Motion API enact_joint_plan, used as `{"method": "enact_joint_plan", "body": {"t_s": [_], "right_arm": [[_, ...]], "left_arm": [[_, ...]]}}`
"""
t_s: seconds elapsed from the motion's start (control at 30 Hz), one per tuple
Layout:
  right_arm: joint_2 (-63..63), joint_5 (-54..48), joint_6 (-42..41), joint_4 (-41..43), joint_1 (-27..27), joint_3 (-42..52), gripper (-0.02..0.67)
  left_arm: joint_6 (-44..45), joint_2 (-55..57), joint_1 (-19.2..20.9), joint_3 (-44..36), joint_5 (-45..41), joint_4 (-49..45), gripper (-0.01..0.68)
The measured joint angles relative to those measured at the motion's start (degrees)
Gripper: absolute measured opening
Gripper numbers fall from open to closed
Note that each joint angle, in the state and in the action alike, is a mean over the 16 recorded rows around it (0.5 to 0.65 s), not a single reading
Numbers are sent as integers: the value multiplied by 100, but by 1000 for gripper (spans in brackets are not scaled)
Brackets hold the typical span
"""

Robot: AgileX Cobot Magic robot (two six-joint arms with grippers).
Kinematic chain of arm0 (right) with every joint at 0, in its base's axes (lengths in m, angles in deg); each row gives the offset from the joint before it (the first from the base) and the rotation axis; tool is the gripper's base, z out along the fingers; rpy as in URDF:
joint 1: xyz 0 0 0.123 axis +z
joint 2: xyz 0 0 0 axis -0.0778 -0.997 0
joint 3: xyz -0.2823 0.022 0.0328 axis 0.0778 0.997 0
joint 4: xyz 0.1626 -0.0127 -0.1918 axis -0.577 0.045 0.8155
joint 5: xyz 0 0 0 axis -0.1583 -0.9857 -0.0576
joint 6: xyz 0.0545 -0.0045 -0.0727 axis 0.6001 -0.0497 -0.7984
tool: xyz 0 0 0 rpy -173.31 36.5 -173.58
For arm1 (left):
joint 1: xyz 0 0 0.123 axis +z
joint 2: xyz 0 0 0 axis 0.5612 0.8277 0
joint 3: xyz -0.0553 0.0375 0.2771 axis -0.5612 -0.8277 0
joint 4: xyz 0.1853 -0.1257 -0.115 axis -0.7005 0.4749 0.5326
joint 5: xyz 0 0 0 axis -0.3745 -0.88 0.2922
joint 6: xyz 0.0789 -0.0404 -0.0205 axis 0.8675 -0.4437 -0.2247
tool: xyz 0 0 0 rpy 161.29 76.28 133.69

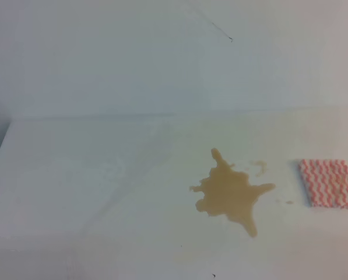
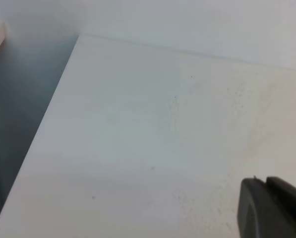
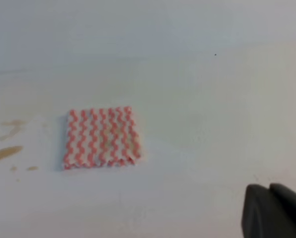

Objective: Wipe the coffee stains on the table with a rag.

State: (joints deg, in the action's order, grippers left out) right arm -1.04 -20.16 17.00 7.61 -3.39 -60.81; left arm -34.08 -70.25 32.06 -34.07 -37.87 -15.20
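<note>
The coffee stains spread as a tan splash with spiky arms right of the middle of the white table. A few tiny droplets lie between the splash and the rag. The rag, striped in red-pink and white zigzags, lies flat at the right edge of the exterior high view. No gripper shows in that view. In the right wrist view the rag lies ahead and to the left of my right gripper, well apart from it, with stain edges at the far left. My left gripper hovers over bare tabletop, its dark fingers pressed together.
The table's left edge drops off into a dark gap. A white wall rises behind the table, with a small dark mark on it.
</note>
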Motion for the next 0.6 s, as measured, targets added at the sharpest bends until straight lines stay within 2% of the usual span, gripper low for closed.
{"method": "enact_joint_plan", "body": {"t_s": [0.6], "right_arm": [[0, 0, 0, -10, 0, 0, -2]], "left_arm": [[0, -5, 0, 0, 0, 0, 1]]}}
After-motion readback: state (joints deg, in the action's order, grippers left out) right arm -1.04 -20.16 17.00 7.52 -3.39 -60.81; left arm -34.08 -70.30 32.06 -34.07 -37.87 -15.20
